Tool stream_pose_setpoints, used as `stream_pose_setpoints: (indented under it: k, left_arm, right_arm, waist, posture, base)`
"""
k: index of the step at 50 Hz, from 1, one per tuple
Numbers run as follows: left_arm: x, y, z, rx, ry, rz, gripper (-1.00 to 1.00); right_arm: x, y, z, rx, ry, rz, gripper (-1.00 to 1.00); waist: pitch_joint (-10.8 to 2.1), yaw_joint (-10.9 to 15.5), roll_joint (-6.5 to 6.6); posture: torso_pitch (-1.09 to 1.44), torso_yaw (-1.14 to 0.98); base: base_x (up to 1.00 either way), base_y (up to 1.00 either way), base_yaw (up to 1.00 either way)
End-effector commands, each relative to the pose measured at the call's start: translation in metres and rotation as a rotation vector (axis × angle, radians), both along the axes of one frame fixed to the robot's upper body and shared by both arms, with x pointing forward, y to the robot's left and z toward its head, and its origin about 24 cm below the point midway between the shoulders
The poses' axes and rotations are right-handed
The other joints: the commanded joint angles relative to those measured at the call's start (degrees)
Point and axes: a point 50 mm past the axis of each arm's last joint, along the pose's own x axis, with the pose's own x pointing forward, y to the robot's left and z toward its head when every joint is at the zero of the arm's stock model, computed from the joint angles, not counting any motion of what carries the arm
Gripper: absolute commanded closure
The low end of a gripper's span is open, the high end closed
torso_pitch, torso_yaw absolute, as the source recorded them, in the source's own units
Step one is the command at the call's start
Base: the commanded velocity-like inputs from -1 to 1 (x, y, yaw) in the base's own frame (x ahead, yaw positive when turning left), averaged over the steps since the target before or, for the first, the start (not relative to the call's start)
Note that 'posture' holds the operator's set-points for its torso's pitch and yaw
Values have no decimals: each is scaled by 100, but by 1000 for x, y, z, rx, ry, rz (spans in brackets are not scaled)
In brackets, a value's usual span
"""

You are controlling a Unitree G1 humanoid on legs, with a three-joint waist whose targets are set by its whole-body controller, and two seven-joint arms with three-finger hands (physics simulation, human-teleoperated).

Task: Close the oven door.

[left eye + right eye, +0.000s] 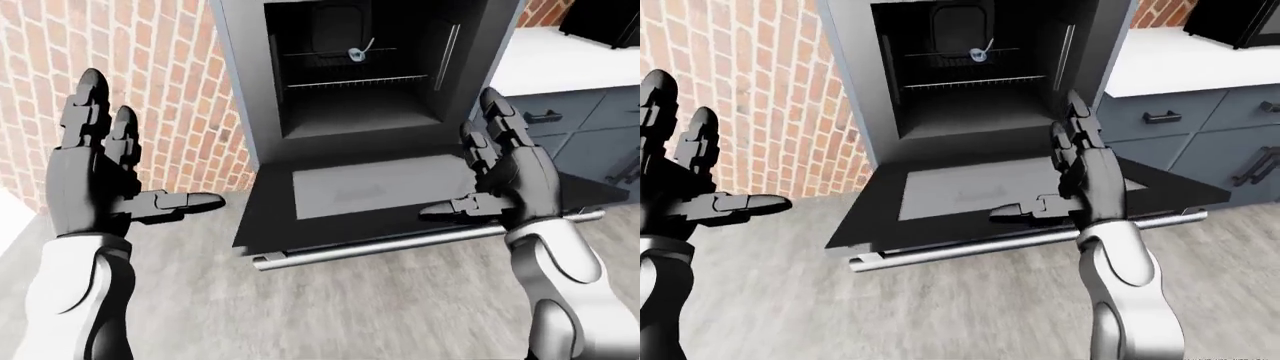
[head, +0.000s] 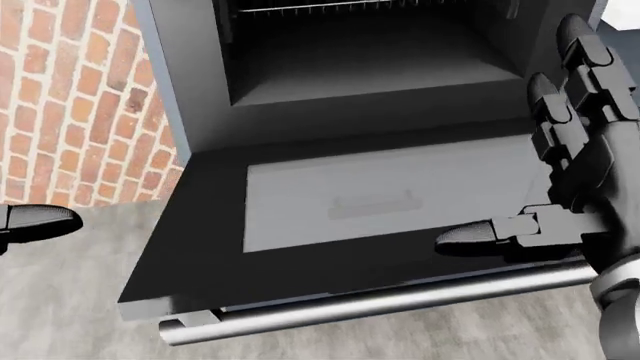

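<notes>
1. A brick wall [image 1: 150, 82] filled the left of the left-eye view, with a grey floor [image 1: 330, 307] spread across the bottom of it.
2. The oven [image 1: 240, 90] stood just right of the bricks, its dark cavity [image 1: 970, 90] open toward the camera. Inside were two wire racks [image 1: 360, 79], one above the other, and a small pale object [image 1: 356, 52] sat on the upper rack; what it was could not be made out.
3. To the right of the oven in the right-eye view ran blue-grey cabinets [image 1: 1200, 127] with dark pulls under a white counter [image 1: 1180, 60], and a black appliance [image 1: 1240, 22] sat on that counter at the top right corner.
4. The oven door [image 2: 200, 247] hung fully open, lying flat and level out from the cavity, its grey glass panel [image 2: 380, 195] facing up and its metal handle bar [image 2: 400, 300] along the lower edge in the head view.
5. The right hand [image 1: 505, 176] was over the door's right side, fingers spread and pointing up, thumb stuck out toward the left, clasping nothing. Whether it touched the door could not be told.
6. The left hand [image 1: 100, 172] was raised left of the door, before the bricks, fingers likewise apart and upright, thumb pointing right, empty and well clear of the door.
</notes>
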Motion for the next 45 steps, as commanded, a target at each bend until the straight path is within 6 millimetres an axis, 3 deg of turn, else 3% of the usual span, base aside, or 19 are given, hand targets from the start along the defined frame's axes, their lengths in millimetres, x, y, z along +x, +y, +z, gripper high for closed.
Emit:
stream_pose_setpoints:
  k: [1,4,6,7,10,14,16,18,19,21,28,31,33,34,37,40,42,44,45]
  left_arm:
    - [-4,-3,13,25,-77,-11,-100]
    - [-4,-3,13,25,-78,-10,-100]
    - [-4,-2,12,25,-77,-10,-100]
    - [-4,-2,12,25,-77,-9,-100]
    - [-4,-2,12,26,-77,-10,-100]
    - [-4,-2,13,26,-78,-10,-100]
    - [-4,-2,12,25,-77,-9,-100]
    - [-4,-2,12,26,-77,-9,-100]
    - [-4,-2,12,26,-77,-10,-100]
    - [-4,-2,12,26,-77,-9,-100]
    - [-4,-2,12,27,-78,-10,-100]
    - [-4,-1,13,26,-79,-7,-100]
    - [-4,-2,12,27,-77,-8,-100]
    - [-4,-2,11,27,-76,-8,-100]
    - [-5,-2,12,27,-77,-8,-100]
    - [-5,-1,12,27,-76,-7,-100]
    - [-5,-2,12,28,-77,-7,-100]
    - [-5,-2,12,28,-78,-7,-100]
    - [-5,-2,13,29,-79,-8,-100]
  right_arm:
    - [-4,0,13,-16,-81,-6,-100]
    - [-4,0,13,-17,-81,-6,-100]
    - [-4,0,13,-17,-81,-6,-100]
    - [-4,0,13,-17,-81,-6,-100]
    - [-4,0,13,-17,-82,-6,-100]
    - [-3,0,13,-17,-82,-5,-100]
    - [-4,0,13,-17,-81,-4,-100]
    - [-4,1,13,-17,-81,-3,-100]
    - [-4,1,12,-18,-81,-3,-100]
    - [-3,0,13,-18,-81,-3,-100]
    - [-4,0,14,-18,-83,-4,-100]
    - [-4,1,13,-18,-81,-1,-100]
    - [-4,0,13,-17,-81,-2,-100]
    - [-4,0,13,-17,-81,-2,-100]
    - [-4,0,13,-18,-81,-2,-100]
    - [-4,1,13,-18,-81,-2,-100]
    - [-4,0,12,-19,-82,-5,-100]
    - [-4,0,14,-24,-94,-7,-100]
    - [0,-3,14,-29,-103,-33,-100]
  waist:
    - [-67,-12,10]
    - [-66,-7,-197]
    - [-136,-4,-479]
    - [-97,-64,-237]
    - [-175,-36,-350]
    - [-97,-37,-140]
    - [-61,-65,66]
    - [-190,-71,504]
    - [-199,-31,394]
    - [-98,-9,342]
    - [-69,-5,-84]
    - [-114,-1,-409]
    - [-101,-61,-285]
    - [-116,-24,-345]
    - [-171,-27,-292]
    - [-76,-45,-90]
    - [-84,-73,158]
    - [-224,-43,672]
    - [-41,8,280]
  posture:
    - [0,0]
    - [0,0]
    - [0,0]
    - [0,0]
    - [0,0]
    - [0,0]
    - [0,0]
    - [0,0]
    - [0,0]
    - [0,0]
    - [0,0]
    - [0,0]
    - [0,0]
    - [0,0]
    - [0,0]
    - [0,0]
    - [0,0]
    - [0,0]
    - [0,0]
  base:
    - [6,31,0]
    - [6,32,0]
    - [7,32,0]
    - [6,31,0]
    - [6,31,0]
    - [7,31,0]
    - [7,31,0]
    - [7,32,0]
    - [5,30,0]
    - [6,32,0]
    - [5,32,0]
    - [5,31,0]
    - [5,31,0]
    - [5,31,0]
    - [5,32,0]
    - [5,32,0]
    - [5,31,0]
    - [4,30,0]
    - [0,0,0]
